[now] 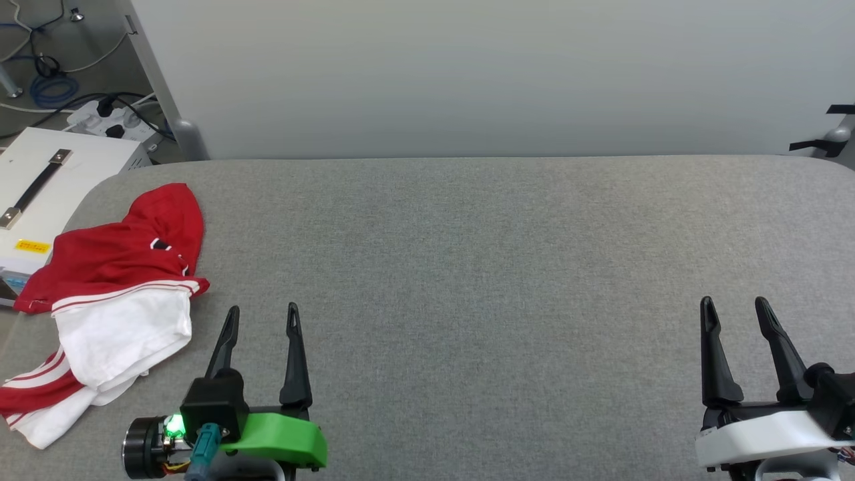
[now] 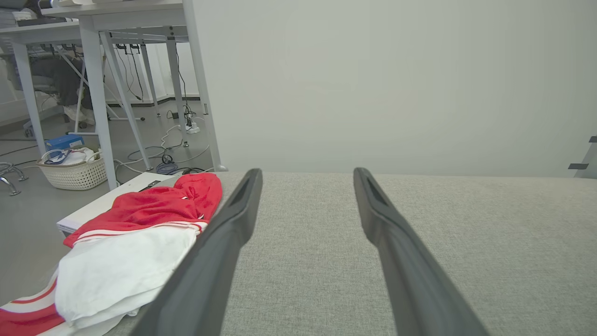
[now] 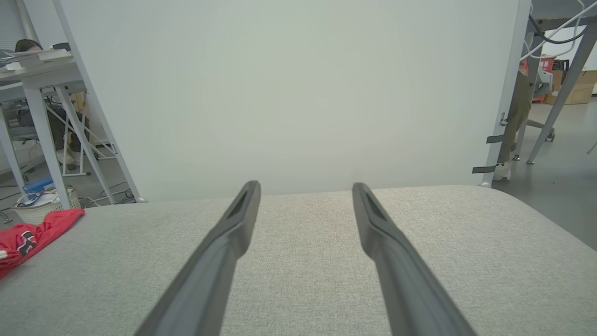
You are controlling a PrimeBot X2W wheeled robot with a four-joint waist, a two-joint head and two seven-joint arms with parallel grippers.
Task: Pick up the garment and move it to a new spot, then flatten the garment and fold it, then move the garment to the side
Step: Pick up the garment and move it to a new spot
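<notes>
The garment [image 1: 120,287] is a crumpled red shirt with white sleeves and striped trim, heaped at the left edge of the grey table [image 1: 467,267], partly hanging over it. In the left wrist view the garment [image 2: 130,238] lies left of the fingers; in the right wrist view a red corner of the garment [image 3: 32,233] shows at far left. My left gripper [image 1: 262,319] stands open just right of the heap, not touching it. At the lower right, far from the shirt, my right gripper [image 1: 735,310] is open and holds nothing.
A pale partition wall [image 1: 467,73] rises behind the table's far edge. Left of the table stand a white case [image 1: 47,180], a power strip with cables [image 1: 107,120], and a basket [image 2: 74,170] on the floor under desks. A person's legs [image 3: 513,121] show beyond the right edge.
</notes>
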